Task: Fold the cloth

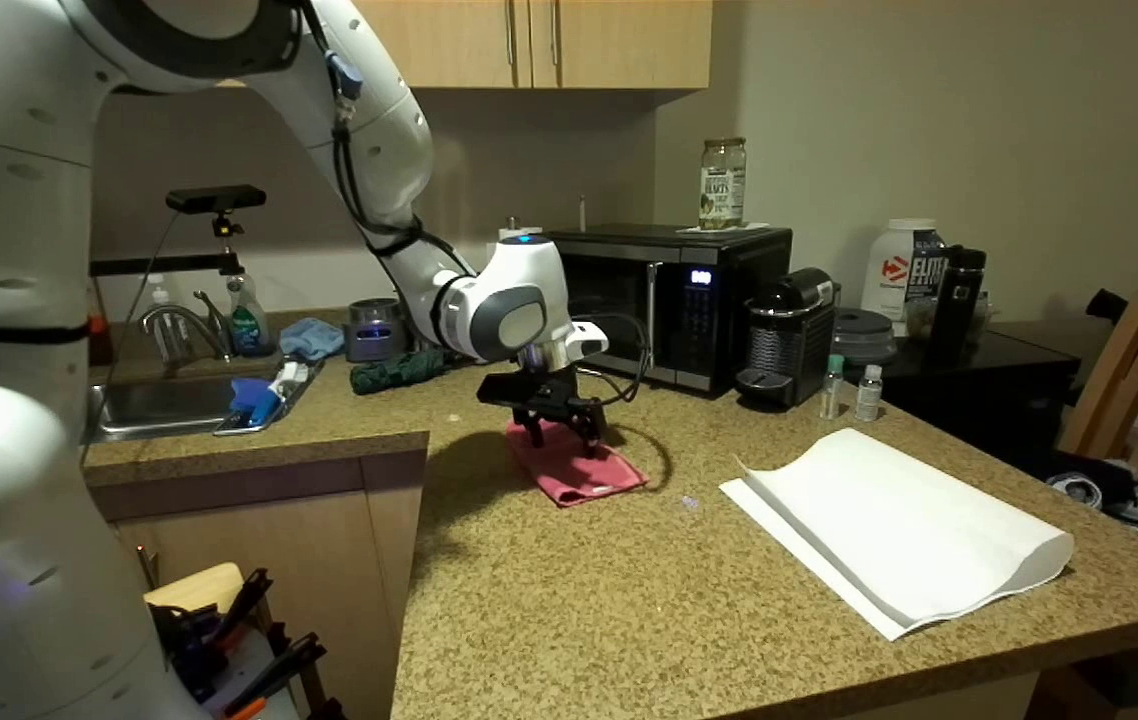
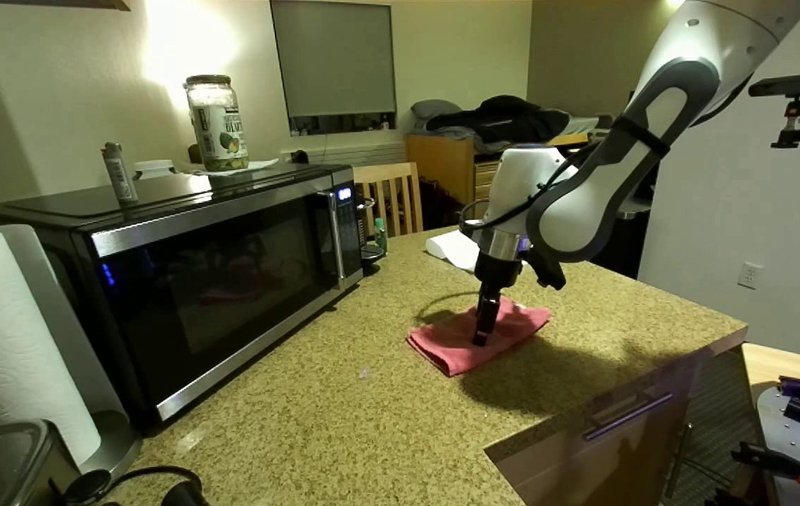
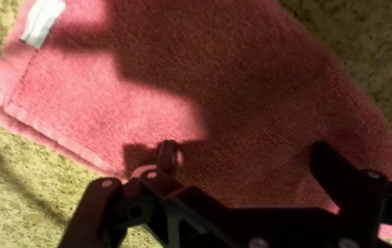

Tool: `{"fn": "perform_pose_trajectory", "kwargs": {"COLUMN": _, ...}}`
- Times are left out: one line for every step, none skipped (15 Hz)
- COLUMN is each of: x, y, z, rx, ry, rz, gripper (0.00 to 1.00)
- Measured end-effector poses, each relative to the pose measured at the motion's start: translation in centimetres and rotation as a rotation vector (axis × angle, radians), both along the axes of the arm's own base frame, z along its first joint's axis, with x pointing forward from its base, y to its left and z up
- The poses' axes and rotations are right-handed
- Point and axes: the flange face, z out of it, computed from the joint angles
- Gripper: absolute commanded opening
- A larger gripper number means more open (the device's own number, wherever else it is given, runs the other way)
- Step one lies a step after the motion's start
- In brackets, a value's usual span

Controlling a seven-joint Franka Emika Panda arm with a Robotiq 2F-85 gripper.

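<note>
In both exterior views, a small pink-red rectangular fabric cloth (image 1: 571, 474) lies on the speckled tan stone tabletop (image 1: 549, 620) beneath the black two-fingered end effector (image 1: 563, 446); it should handle light, limp, unslippery and sturdy. In the wrist view, its layered edge (image 3: 65, 144) near one finger (image 3: 167, 156) looks the best hold; the fingers stand wide apart, pinching nothing, though whether the tips touch cloth cannot be told.

The bench (image 1: 569, 600) held a microwave (image 1: 674, 310) with a glass jar (image 1: 722, 190) on top, a coffee machine (image 1: 791, 335) just beside it, a paper towel roll (image 2: 6, 337) near its opposite end, two small bottles (image 1: 868, 398) near it and a folded white sheet (image 1: 899, 525) well apart from it.
</note>
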Motion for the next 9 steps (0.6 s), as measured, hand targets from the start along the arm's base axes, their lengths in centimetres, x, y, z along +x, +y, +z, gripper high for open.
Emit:
{"fn": "perform_pose_trajectory", "kwargs": {"x": -0.1, "y": -0.1, "z": 0.2, "rx": -0.005, "ry": 0.010, "rz": 0.010, "gripper": 1.00}}
{"fn": "perform_pose_trajectory", "kwargs": {"x": -0.2, "y": -0.1, "z": 0.4, "rx": -0.009, "ry": 0.021, "rz": 0.016, "gripper": 1.00}}
{"fn": "perform_pose_trajectory", "kwargs": {"x": -0.3, "y": -0.2, "z": 0.6, "rx": -0.014, "ry": 0.032, "rz": 0.022, "gripper": 1.00}}
{"fn": "perform_pose_trajectory", "kwargs": {"x": -0.4, "y": -0.3, "z": 0.9, "rx": -0.018, "ry": 0.042, "rz": 0.024, "gripper": 1.00}}
{"fn": "perform_pose_trajectory", "kwargs": {"x": -0.6, "y": -0.4, "z": 1.3, "rx": -0.022, "ry": 0.053, "rz": 0.027, "gripper": 1.00}}
{"fn": "perform_pose_trajectory", "kwargs": {"x": -0.7, "y": -0.4, "z": 1.6, "rx": -0.025, "ry": 0.063, "rz": 0.028, "gripper": 1.00}}
{"fn": "perform_pose_trajectory", "kwargs": {"x": -0.9, "y": -0.4, "z": 2.0, "rx": -0.029, "ry": 0.072, "rz": 0.029, "gripper": 1.00}}
{"fn": "perform_pose_trajectory", "kwargs": {"x": -1.0, "y": -0.4, "z": 2.4, "rx": -0.033, "ry": 0.081, "rz": 0.030, "gripper": 1.00}}
{"fn": "perform_pose_trajectory", "kwargs": {"x": -1.1, "y": -0.5, "z": 2.9, "rx": -0.039, "ry": 0.086, "rz": 0.028, "gripper": 1.00}}
